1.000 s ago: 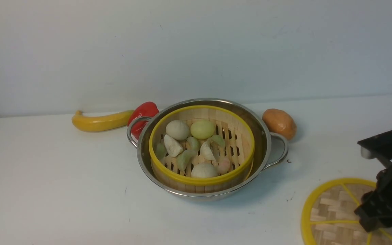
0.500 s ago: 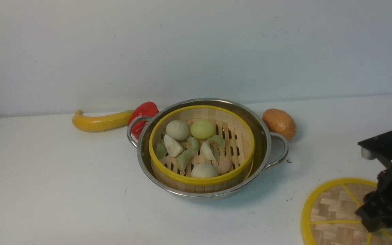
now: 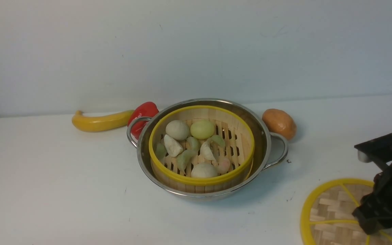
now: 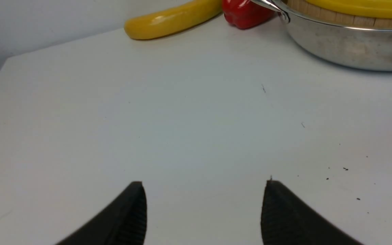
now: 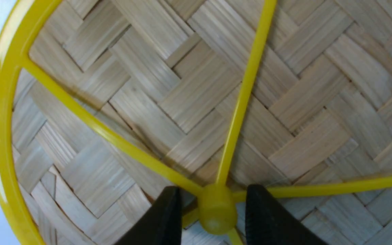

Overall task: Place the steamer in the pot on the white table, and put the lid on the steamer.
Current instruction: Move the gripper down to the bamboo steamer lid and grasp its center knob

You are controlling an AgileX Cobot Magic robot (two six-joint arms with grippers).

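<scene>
The steamer [image 3: 201, 181] sits in the pot [image 3: 263, 136] at tabletop [image 3: 63, 177] centre; the lid [image 3: 332, 207] lies at the near right edge. The right end effector [image 5: 213, 190] points down, open astride the knob [image 5: 216, 212]; the left end effector [image 4: 204, 183] is open over free tabletop.

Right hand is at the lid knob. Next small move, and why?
Probably close the right hand on the lid's centre knob. The fingers straddle it with a small gap on each side, so it is not yet gripped. The steamer already sits in the pot, so only the lid is left to place.
</scene>
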